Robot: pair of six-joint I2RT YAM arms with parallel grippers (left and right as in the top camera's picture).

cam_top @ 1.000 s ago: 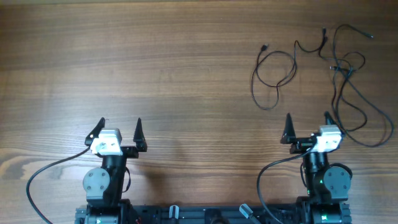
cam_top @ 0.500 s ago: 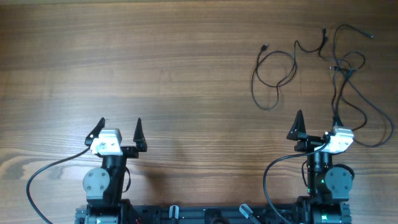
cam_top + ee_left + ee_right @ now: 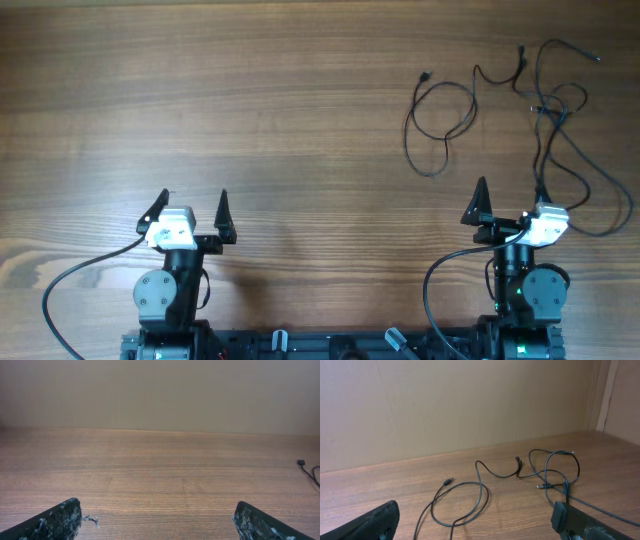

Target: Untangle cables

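The cables [image 3: 545, 108] lie in a loose black tangle at the table's far right, with one wide loop ending in a small plug [image 3: 427, 75] to their left. In the right wrist view that loop [image 3: 482, 495] lies just ahead of my right gripper [image 3: 475, 517], and the knotted part [image 3: 555, 482] is to the right, near the right finger. My right gripper [image 3: 510, 195] is open and empty, just short of the cables. At the near left my left gripper [image 3: 193, 197] is open over bare wood, with nothing between its fingers [image 3: 55, 522]. One cable end [image 3: 301, 462] shows at that view's right edge.
Both arm bases stand at the near table edge, each with a thick black wire [image 3: 70, 280] curving beside it. A plain beige wall [image 3: 470, 405] rises behind the table's far edge. Bare wooden tabletop [image 3: 250, 100] spans the left and middle.
My right gripper has swung slightly rightward toward the cable tangle, then held still. The left arm and the cables have not moved.
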